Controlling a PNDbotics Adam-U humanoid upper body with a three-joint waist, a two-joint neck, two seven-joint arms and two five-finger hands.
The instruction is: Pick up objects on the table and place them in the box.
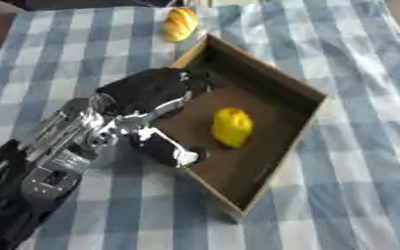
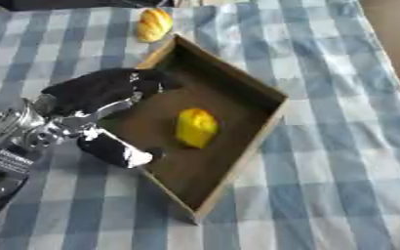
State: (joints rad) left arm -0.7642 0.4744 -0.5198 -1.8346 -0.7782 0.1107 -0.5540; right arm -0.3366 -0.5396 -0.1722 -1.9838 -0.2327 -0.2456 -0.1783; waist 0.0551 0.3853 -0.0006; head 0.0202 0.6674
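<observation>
A brown cardboard box (image 1: 309, 101) lies askew on the checked cloth, and a yellow object (image 1: 232, 126) rests on its floor near the middle. A second yellow-orange object (image 1: 179, 23) lies on the cloth just beyond the box's far corner. My left hand (image 1: 148, 93) hangs over the box's left wall, fingers relaxed and spread, thumb (image 1: 171, 150) reaching over the wall's near part. It holds nothing; the yellow object lies apart to its right. My right hand shows in neither view.
The blue-and-white checked tablecloth (image 1: 357, 161) covers the table. My left forearm (image 1: 58, 151) comes in from the lower left corner. Bare cloth lies to the right of the box and in front of it.
</observation>
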